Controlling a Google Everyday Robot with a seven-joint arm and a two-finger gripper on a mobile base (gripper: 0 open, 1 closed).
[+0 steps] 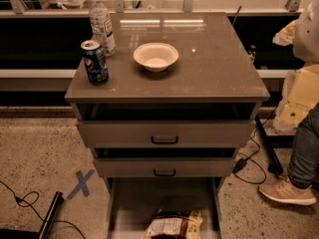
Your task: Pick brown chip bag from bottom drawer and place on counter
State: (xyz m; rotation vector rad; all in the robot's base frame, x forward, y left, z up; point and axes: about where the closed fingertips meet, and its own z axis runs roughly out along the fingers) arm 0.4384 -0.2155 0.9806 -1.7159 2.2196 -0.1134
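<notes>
The brown chip bag [173, 225] lies flat in the open bottom drawer [130, 203], at its front near the lower edge of the camera view. It is dark brown with cream-yellow edges and a white label panel, and its lower part is cut off by the frame. The drawer's pale grey floor is bare behind the bag. The glossy grey-brown counter [219, 68] tops the cabinet. My gripper shows at the right edge of this view.
On the counter stand a blue soda can [94, 61], a plastic bottle [102, 24] and a white bowl [156, 56]. The two upper drawers [164, 133] are slightly ajar. A person's leg and shoe [289, 190] and cables lie at the right. My pale bulky gripper [306, 31] is at the right edge.
</notes>
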